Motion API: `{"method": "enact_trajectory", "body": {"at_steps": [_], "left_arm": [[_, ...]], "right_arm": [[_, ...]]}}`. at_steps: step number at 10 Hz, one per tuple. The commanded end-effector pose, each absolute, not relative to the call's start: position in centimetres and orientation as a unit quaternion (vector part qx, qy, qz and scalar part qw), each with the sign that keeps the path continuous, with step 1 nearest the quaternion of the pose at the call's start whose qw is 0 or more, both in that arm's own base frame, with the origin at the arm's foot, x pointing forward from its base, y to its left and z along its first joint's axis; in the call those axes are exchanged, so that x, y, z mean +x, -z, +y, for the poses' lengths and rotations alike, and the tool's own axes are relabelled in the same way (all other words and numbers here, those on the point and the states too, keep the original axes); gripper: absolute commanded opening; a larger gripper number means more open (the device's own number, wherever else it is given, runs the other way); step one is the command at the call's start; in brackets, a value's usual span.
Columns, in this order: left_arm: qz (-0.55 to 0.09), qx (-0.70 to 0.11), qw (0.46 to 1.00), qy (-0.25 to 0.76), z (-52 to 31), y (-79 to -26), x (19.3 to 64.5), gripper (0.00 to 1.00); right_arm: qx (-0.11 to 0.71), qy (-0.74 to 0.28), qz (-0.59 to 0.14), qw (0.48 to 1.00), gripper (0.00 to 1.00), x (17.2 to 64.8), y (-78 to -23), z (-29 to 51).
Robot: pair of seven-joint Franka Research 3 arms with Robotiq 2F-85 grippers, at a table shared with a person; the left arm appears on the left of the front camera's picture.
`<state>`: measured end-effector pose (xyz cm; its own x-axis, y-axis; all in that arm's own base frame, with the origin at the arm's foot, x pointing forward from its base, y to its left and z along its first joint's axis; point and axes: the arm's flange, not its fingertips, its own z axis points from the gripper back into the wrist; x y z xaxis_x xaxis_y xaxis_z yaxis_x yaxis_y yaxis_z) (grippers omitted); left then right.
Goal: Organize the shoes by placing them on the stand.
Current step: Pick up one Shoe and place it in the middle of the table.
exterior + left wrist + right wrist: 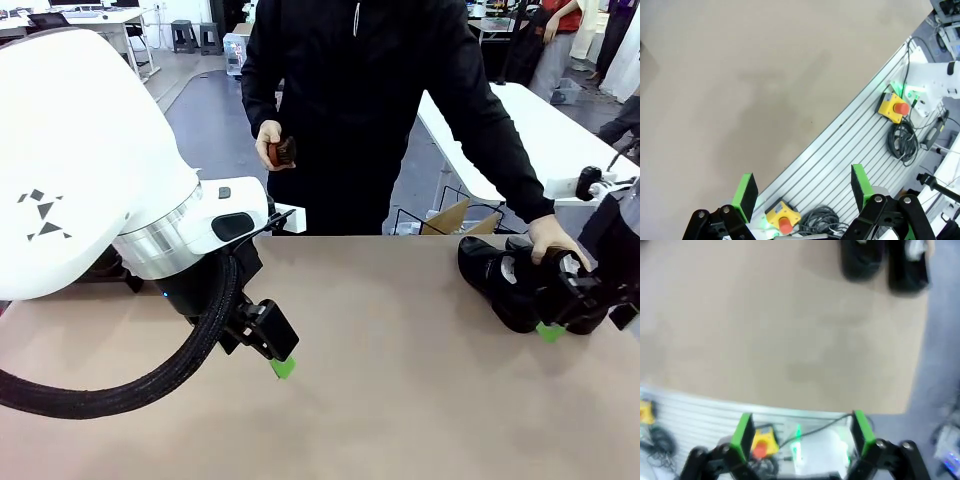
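Looking across from the front, the tan table (400,400) fills the lower frame. A pair of glossy black shoes (500,278) lies on it at the right, toward the far edge. A person in black stands at the far side and rests one hand (553,240) on top of them. The person's other hand (268,138), upper centre-left, holds a small reddish-brown brush (285,152). The left gripper (278,360) hangs above bare table at lower left, with one green pad showing. The right gripper (555,325) sits at the right edge and overlaps the near side of the shoes in the picture; whether it touches them cannot be told here.

From the left wrist, the left gripper (804,190) has its fingers spread wide with nothing between them. Beyond them run the table's edge, a ribbed metal panel (855,145) and two yellow boxes with red buttons (893,107).

From the right wrist, blurred, the right gripper (802,429) is likewise spread and empty above bare table (765,330). The two shoes (862,260) lie side by side at the top of the frame, well apart from the fingers.
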<state>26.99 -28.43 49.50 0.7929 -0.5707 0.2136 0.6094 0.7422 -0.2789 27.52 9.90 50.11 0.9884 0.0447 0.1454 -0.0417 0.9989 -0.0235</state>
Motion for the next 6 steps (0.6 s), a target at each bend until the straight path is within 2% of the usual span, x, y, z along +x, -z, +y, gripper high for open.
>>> {"method": "enact_trajectory", "body": {"at_steps": [1,5,6], "left_arm": [[-0.056,-0.178,0.93,0.318,-28.4,-49.5,27.0,0.96],[-0.056,-0.178,0.93,0.318,-28.4,-49.5,27.0,0.96],[-0.056,-0.178,0.93,0.318,-28.4,-49.5,27.0,0.96]], "right_arm": [[-0.01,-0.071,-0.082,0.994,1.0,26.7,-50.8,10.3],[-0.013,-0.048,-0.079,0.996,1.0,27.2,-50.4,10.4],[-0.016,-0.055,-0.091,0.994,1.0,29.4,-50.4,10.3]]}}
